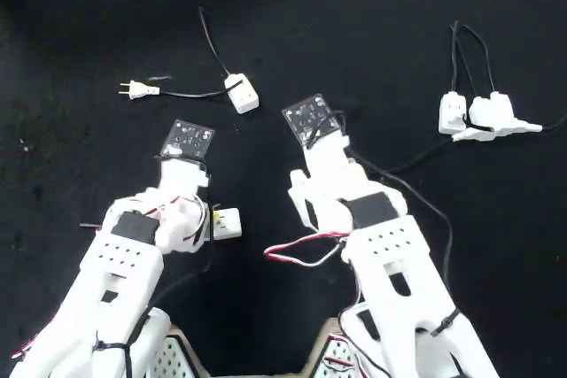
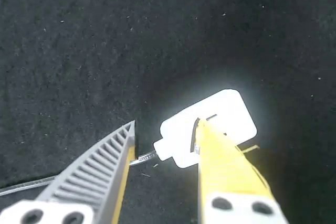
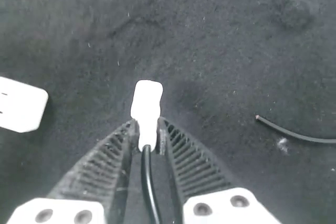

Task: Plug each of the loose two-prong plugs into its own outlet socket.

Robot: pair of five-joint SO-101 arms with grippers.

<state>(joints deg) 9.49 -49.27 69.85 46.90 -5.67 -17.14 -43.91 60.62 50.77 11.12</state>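
socket [image 2: 226, 108] part hid by L fingers [image 2: 226, 171] | plug [image 3: 146, 98] prongs hid | cable [image 3: 299, 136] cut by edge

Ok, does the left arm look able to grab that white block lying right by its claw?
Probably yes. The left claw is open right at the white block, one finger beside it and the other across its top, and only bare black table lies around them.
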